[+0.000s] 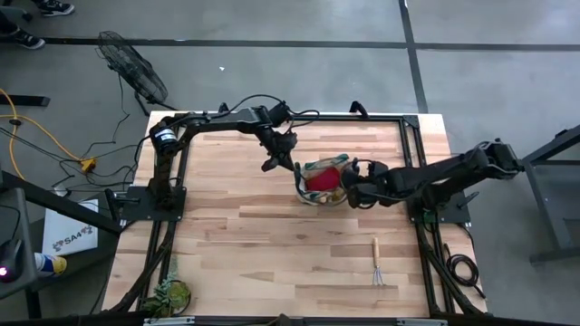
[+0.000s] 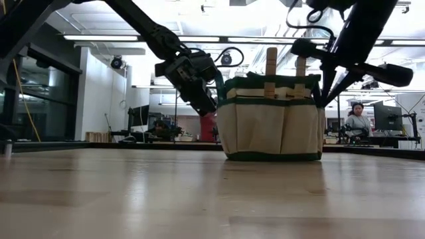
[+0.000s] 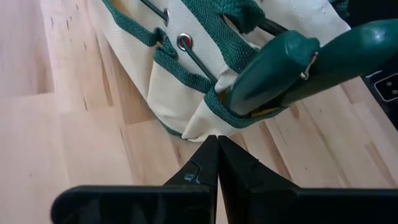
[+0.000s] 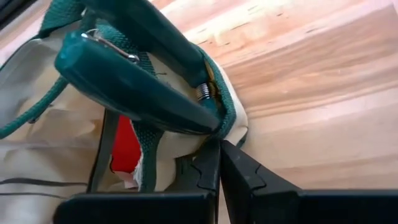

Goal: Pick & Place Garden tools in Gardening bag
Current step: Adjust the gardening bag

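left gripper [image 1: 272,166] clenched on nothing, hanging just left of the bag [image 1: 324,179] at middle of the high frame. right gripper [image 1: 347,193] likewise clenched and empty, pressed close to the bag's right side. in the low frame, bag [image 2: 269,119] standing upright centre-right, two wooden handles [image 2: 271,63] poking out of the top. pruner [image 3: 298,65] with green handles tucked in an outer pocket, seen upper right of the left wrist frame; another pruner [image 4: 134,74] in a pocket at upper left of the right wrist frame, red cloth [image 4: 126,146] showing inside below it. hand rake [image 1: 377,263] alone on the table [image 1: 254,244], lower right of the high frame, well apart from the bag.

likely light and stiff, that rake; round wooden handle the sensible place to grab, near its middle, metal tines thin and prone to tipping. bag soft, apt to sag or slide if nudged.

hard to make out: rake tines, bag's inside beyond the red patch, plant [image 1: 170,294] cut by the lower left edge.
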Robot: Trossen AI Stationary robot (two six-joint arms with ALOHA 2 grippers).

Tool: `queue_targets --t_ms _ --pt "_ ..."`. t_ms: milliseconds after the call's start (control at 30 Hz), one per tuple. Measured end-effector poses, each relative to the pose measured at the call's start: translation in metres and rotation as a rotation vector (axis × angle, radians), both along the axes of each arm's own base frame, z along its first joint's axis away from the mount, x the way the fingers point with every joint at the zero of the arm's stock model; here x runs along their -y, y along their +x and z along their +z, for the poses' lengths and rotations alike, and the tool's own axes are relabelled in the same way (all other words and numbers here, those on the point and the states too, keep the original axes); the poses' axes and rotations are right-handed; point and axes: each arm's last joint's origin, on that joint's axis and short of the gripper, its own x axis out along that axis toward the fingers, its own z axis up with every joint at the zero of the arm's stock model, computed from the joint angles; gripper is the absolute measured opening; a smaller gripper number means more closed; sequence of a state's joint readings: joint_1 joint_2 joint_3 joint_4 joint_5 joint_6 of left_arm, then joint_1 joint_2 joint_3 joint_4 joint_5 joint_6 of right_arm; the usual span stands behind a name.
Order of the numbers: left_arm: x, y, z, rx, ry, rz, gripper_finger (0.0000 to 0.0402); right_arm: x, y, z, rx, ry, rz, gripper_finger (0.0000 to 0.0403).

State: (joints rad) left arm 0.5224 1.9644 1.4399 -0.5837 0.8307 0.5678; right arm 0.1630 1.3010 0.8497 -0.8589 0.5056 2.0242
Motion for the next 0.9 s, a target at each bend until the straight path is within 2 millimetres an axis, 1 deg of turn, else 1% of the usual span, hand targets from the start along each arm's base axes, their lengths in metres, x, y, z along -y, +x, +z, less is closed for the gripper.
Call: queue_targets --t_ms 333,467,567,900 --pt "0.003 -0.004 -0.002 -0.040 -0.055 -0.013 0.0000 0.021 0.002 0.000 -0.044 -0.006 0.014 0.0002" --pt "0.007 -0.004 -0.002 -0.048 -0.078 -0.030 0.0000 0.031 0.004 0.000 -0.053 -0.008 0.034 0.0002" --pt "0.015 -0.001 -0.002 -0.047 -0.094 -0.056 0.0000 0.039 0.006 0.001 -0.057 -0.009 0.044 0.0002" --pt "0.052 0.014 -0.002 -0.057 -0.085 -0.154 0.0000 0.066 0.009 0.003 -0.049 -0.024 0.079 0.0002"
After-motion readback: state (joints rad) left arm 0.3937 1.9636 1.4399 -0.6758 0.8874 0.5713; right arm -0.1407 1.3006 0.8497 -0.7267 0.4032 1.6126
